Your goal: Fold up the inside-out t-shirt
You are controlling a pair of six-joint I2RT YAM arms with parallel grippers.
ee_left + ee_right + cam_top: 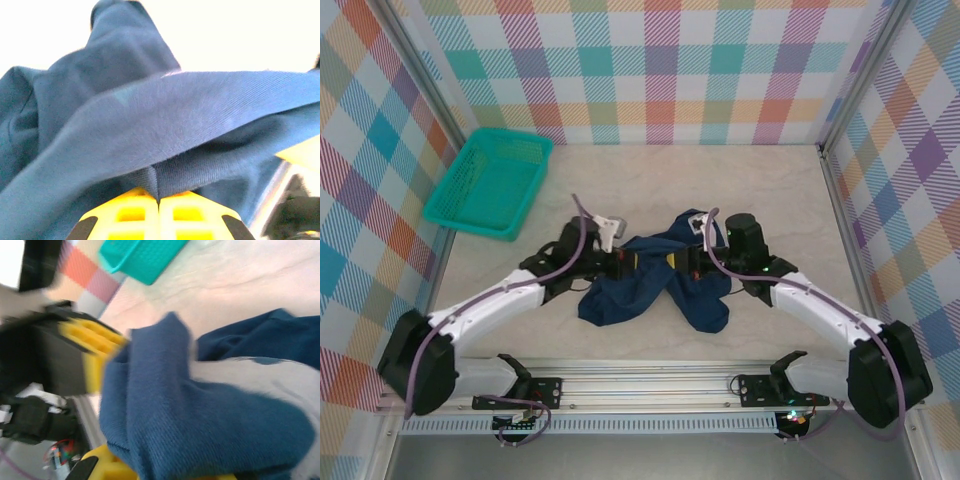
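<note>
Overhead, two wrist close-ups, shared t-shirt (620,295)

right pincer (160,470): tips buried in t-shirt (200,425) | left pincer (159,209): cut by bottom edge

The t-shirt (655,290) at the centre of the top view is soft, matt navy cloth. Close up in the left wrist view, its knit shows a fine diagonal rib with a slightly fuzzy surface. At the bottom edge of that view, the left gripper (159,202) has fingers (131,216) of smooth yellow plastic with a slight sheen. The basket (490,185), upper left, is teal plastic mesh. The table (770,200) is pale, smooth and matt, with a faint wood-like grain. Along the bottom runs a rail (650,378) of brushed silver metal. The left arm (490,300) and right arm (825,312) have glossy white shells and matt black joints. The walls (660,60) carry a flat, matt plaid print.
</note>
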